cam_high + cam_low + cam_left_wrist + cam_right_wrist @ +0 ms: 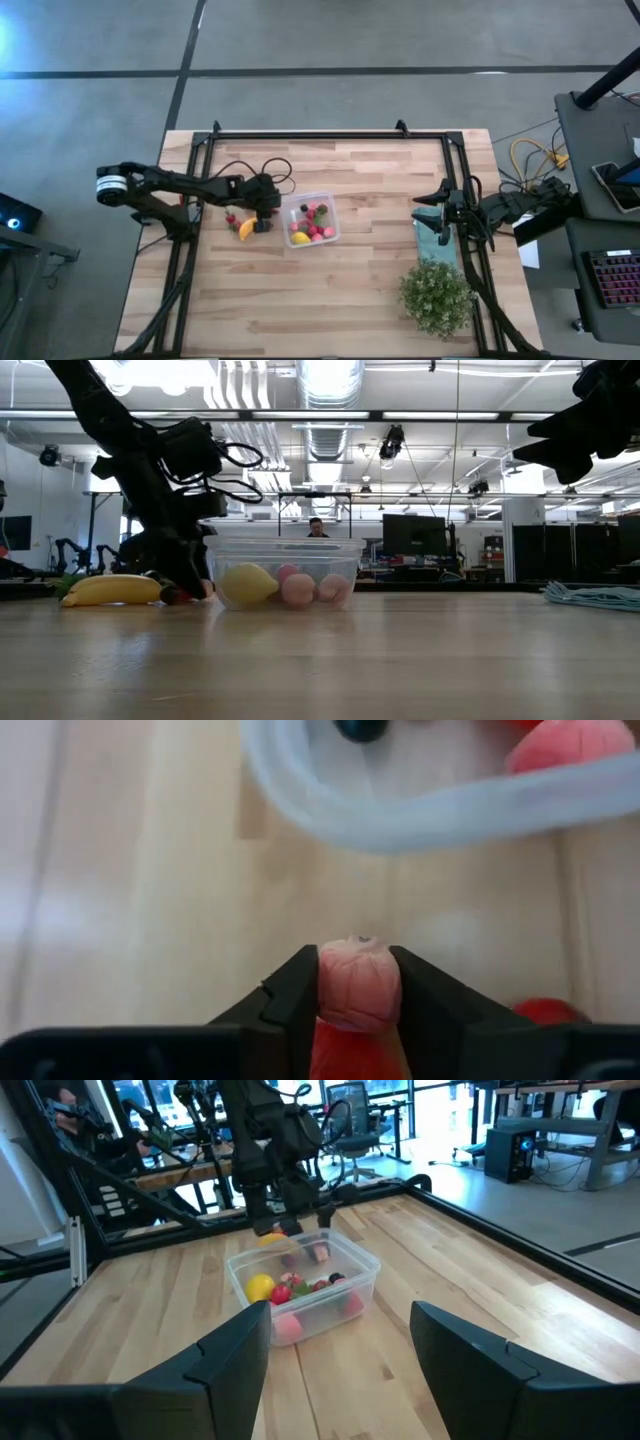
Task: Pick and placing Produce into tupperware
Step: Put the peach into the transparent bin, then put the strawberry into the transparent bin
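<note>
The clear tupperware (310, 222) stands on the table's middle and holds a yellow lemon (247, 583) and several pink, red and dark pieces. My left gripper (262, 217) is down at the table just left of it, shut on a pink fruit piece (358, 988). An orange-yellow curved piece (246, 229) and a red berry (231, 218) lie on the table beside the gripper. My right gripper (440, 213) is open and empty above a teal cloth (437, 238) at the table's right. My left gripper pinches the pink fruit piece by its two sides (330, 990) between its two fingers. The fingers come from above, pointing down, close to the table beside the tupperware's left wall (420, 820). Whether the piece still rests on the table, I cannot tell.
A green bushy plant (437, 296) stands at the near right. A black frame (330, 133) runs along the table's far, left and right edges. Bare wood lies in front of the tupperware. A person (316, 527) shows far off in the room.
</note>
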Controlling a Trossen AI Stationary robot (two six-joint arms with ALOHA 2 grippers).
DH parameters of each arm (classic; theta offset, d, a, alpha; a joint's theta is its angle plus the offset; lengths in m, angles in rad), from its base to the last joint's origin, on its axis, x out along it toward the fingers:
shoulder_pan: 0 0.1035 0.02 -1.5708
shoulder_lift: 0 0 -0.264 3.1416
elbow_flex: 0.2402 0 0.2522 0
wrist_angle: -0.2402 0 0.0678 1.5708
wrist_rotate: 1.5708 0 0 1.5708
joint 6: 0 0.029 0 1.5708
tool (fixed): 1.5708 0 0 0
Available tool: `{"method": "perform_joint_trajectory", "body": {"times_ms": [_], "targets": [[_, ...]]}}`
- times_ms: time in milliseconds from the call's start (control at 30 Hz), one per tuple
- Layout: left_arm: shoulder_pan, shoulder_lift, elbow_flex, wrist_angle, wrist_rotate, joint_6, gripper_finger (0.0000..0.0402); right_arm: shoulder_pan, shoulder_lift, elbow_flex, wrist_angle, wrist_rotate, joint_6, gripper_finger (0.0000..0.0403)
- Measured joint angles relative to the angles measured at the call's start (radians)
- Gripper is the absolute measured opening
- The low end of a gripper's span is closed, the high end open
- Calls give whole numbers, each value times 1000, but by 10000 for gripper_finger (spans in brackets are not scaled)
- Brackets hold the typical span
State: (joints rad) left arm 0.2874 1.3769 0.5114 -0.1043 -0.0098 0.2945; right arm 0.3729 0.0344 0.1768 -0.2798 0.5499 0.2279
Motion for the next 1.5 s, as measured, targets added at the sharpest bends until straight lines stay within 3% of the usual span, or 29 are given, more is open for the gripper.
{"method": "perform_joint_trajectory", "body": {"times_ms": [300, 533, 833, 1033, 1300, 1500], "targets": [[0, -181, 52, -131, -24, -1, 93, 0, 0, 0, 0, 0, 0, 233], [-13, -291, 104, -119, -19, -26, 94, 0, 0, 0, 0, 0, 0, 233], [-63, -148, 174, -44, 27, -25, 113, 0, 0, 0, 0, 0, 0, 233], [-91, -66, 212, 5, 70, -32, 145, 0, 0, 0, 0, 0, 0, 233], [-145, -38, 217, -55, 106, -278, 209, 0, 1, 0, 0, 0, 0, 233], [-211, -109, 216, -223, -12, -585, 220, 0, 0, 0, 0, 0, 0, 233]]}}
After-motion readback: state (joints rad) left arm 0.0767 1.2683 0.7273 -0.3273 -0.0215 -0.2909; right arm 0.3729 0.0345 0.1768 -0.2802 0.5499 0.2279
